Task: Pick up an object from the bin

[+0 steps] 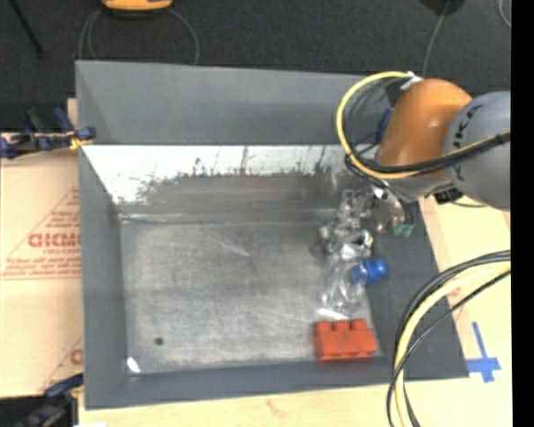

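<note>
Blue rounded piece (371, 270) lies by the right wall of the bin (222, 292), just below the gripper (347, 236) as we see it from above, and it is the thing nearest the gripper.

In the camera view the arm comes in over the bin's right rim at the upper right. Its orange cover (423, 123) sits above the back corner, ringed by a loop of yellow and black cable (354, 130). From there the wrist points down and to the left, and the shiny metal gripper hangs low near the right wall, close to the floor.

We cannot tell whether the jaws are spread or pressed together, as the metal parts blend into one glinting mass. We see nothing clearly pinched there.

Below the blue piece lies a clear, crumpled-looking thing (336, 299), whose outline is hard to make out against the grey floor. Further down, in the front right corner, sits a red studded block (345, 339). We cannot tell whether the gripper touches the blue piece or hangs just beside it. A small white scrap (132, 364) lies well apart in the front left corner.
</note>
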Robot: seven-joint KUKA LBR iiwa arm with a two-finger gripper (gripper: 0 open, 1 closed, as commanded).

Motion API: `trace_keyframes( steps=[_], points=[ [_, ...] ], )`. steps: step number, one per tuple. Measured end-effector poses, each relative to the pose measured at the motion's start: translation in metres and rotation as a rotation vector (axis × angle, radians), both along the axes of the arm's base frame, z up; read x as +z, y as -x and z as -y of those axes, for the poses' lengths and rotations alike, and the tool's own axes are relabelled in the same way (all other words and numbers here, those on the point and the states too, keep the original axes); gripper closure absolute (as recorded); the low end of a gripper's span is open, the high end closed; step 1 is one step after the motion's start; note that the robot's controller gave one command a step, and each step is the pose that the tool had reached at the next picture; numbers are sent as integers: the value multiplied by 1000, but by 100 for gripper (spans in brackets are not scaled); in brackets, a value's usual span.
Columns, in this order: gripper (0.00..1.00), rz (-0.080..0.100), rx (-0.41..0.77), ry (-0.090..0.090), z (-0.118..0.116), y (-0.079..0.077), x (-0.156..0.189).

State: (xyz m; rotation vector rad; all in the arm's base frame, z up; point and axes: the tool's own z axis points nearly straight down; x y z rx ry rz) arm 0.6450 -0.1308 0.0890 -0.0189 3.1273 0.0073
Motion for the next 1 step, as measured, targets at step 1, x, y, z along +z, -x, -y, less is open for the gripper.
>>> trace_keyframes(
  steps=[1],
  points=[
    [100,-1,193,11,0,14,151]
  ],
)
